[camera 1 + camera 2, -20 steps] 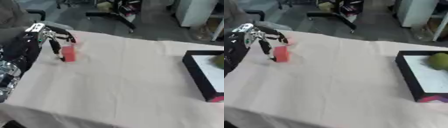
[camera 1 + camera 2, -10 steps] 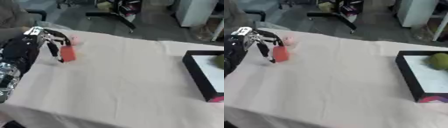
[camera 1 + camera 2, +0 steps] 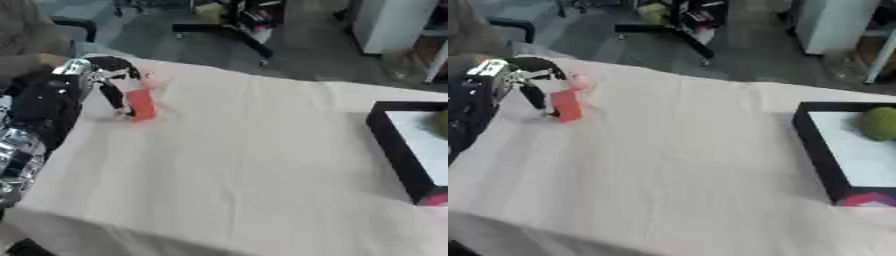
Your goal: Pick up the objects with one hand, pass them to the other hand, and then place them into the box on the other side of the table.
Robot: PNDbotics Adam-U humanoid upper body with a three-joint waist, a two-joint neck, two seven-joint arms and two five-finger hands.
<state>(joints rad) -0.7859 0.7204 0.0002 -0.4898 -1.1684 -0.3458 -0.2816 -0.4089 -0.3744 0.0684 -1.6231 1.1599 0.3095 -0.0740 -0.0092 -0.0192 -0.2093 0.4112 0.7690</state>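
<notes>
A red block (image 3: 140, 104) stands slightly tilted on the cloth-covered table (image 3: 245, 165) at the far left. My left hand (image 3: 86, 75) is beside it, coming in from the left edge. The thumb runs down the block's left side and the fingers reach over its top, but the hand is not yet shut on it. The block's lower end rests on the cloth. A small pink thing (image 3: 151, 80) lies just behind the block. On the right stands the black box (image 3: 816, 148) with a white floor, and a green round fruit (image 3: 878, 123) lies in it.
A pink-red thing (image 3: 868, 200) shows at the box's near corner. The table's far edge runs just behind the hand, with chairs and floor beyond it. Bare cloth stretches between the block and the box.
My left hand's fingers are still open around the red block, which has stayed almost in place. The box and fruit have not moved.
</notes>
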